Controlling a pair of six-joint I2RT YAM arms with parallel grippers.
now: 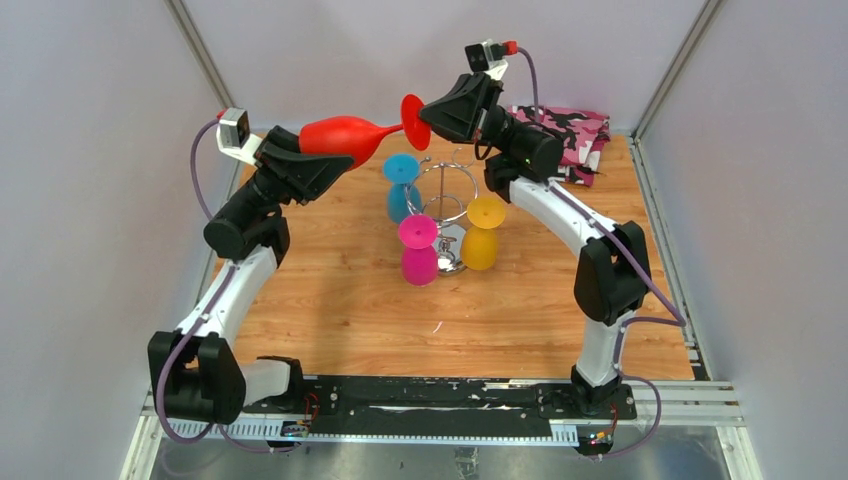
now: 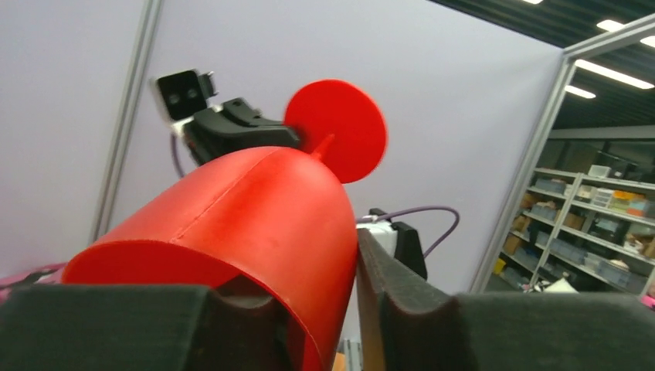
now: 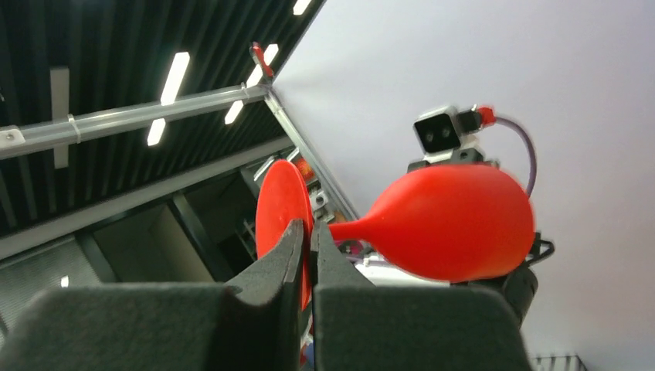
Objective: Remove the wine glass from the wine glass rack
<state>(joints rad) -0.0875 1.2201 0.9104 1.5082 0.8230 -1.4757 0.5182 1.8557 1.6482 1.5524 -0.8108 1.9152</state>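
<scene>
A red wine glass [image 1: 345, 135] is held lying sideways in the air above and behind the chrome wine glass rack [image 1: 452, 190]. My left gripper [image 1: 325, 160] is closing on the rim of its bowl [image 2: 255, 209], with one finger inside the bowl and one outside. My right gripper [image 1: 428, 115] is shut on the edge of its round foot [image 3: 278, 209]. The right wrist view shows the jaws [image 3: 310, 239] pinching the disc, with the bowl [image 3: 456, 220] beyond. The left gripper [image 2: 317, 309] fills the bottom of the left wrist view.
Blue [image 1: 402, 185], pink [image 1: 419, 248] and yellow [image 1: 483, 232] glasses are around the rack, bowls down. A pink camouflage cloth [image 1: 575, 135] lies at the back right. White walls enclose the wooden table [image 1: 340, 300].
</scene>
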